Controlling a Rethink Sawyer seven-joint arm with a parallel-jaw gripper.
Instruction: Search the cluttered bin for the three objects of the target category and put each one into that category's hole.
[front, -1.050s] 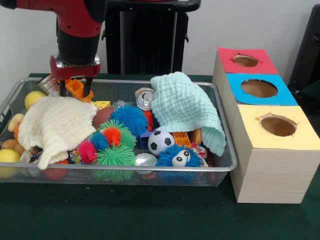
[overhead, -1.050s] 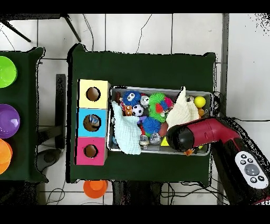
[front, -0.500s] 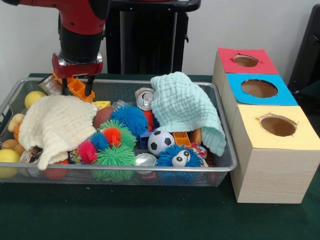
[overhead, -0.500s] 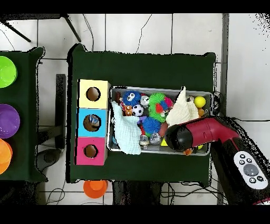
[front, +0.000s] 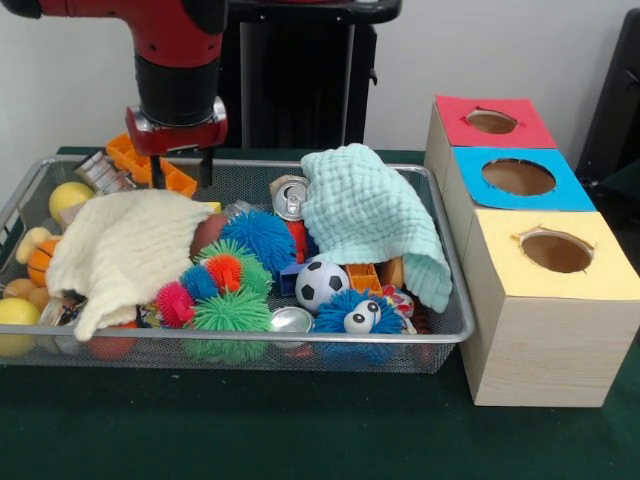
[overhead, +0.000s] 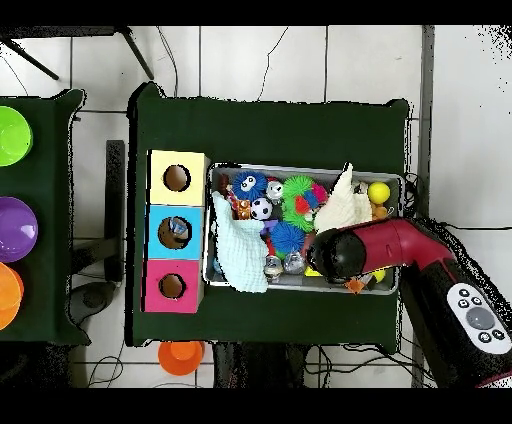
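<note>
We find the gripper (front: 180, 172) open and empty above the wire bin (front: 440, 335) beside the cream cloth (front: 125, 250).

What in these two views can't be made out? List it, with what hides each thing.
- Front view: whatever lies under the cream cloth and the mint cloth.
- Front view: the inside of the red box, too dark to tell.
- Overhead view: the gripper and orange piece, mostly covered by the arm.
</note>
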